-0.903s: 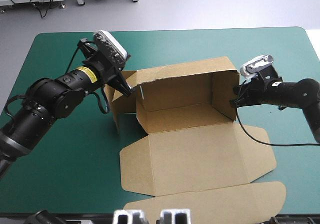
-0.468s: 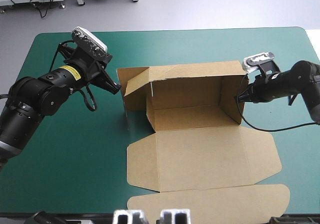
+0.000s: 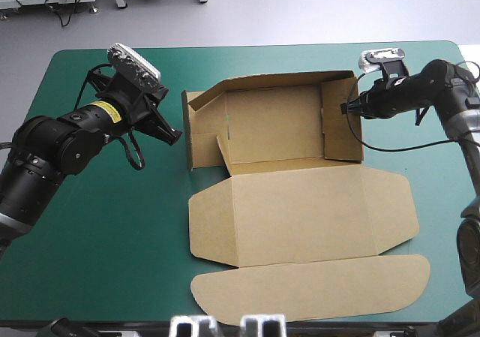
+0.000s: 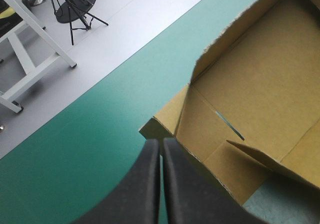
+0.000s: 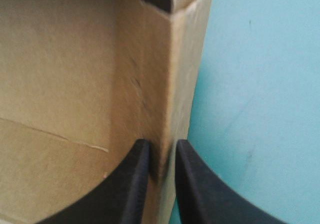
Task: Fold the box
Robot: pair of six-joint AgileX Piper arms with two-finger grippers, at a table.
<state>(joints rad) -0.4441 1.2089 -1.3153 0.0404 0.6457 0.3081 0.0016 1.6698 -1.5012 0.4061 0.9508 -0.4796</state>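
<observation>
Brown box [image 3: 300, 209] lies at the middle of the bench [image 3: 90, 224] with its teal-green cover. Its tray, walls raised, is toward the far edge, and its lid lies flat toward the near edge. The right tool [image 3: 347, 108] is opening on the tray's right end wall, the board between its black fingers. The left tool [image 3: 175, 134] has its fingers pressed together in a point, holding nothing, just beside the tray's left wall; whether it touches cannot be told.
</observation>
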